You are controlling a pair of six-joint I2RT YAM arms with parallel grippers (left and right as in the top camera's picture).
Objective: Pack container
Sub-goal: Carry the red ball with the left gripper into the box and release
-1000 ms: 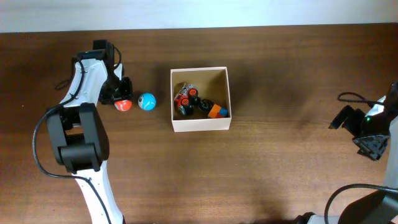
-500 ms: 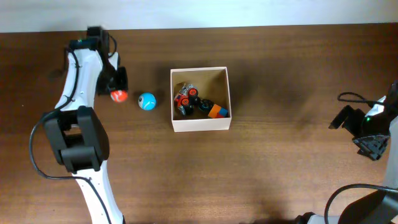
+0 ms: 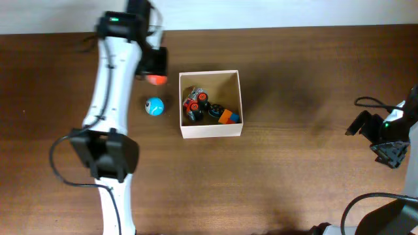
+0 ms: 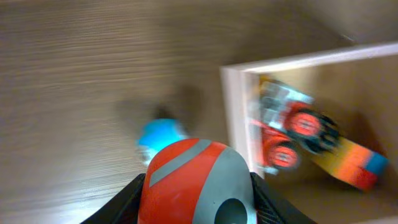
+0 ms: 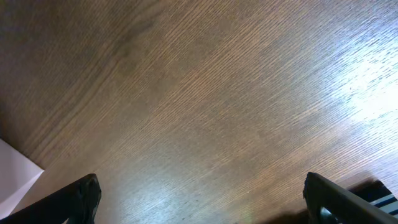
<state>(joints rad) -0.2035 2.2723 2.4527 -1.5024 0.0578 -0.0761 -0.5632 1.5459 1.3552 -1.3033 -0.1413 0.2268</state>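
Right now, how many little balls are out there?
2. The left tool grips a red-and-grey ball beside the box, by its far-left corner; a blue ball lies on the table left of the box. More may hide inside.

Dark brown wood-grain bench (image 3: 294,176).
A pale strip (image 3: 274,13) runs along its 12 o'clock edge; glare brightens the grain toward 3 o'clock in the right wrist view.

One container (image 3: 210,130); one red-grey ball (image 4: 198,183); one blue ball (image 3: 154,106); one red-wheeled toy car (image 3: 194,104); one orange-blue block (image 3: 228,117).
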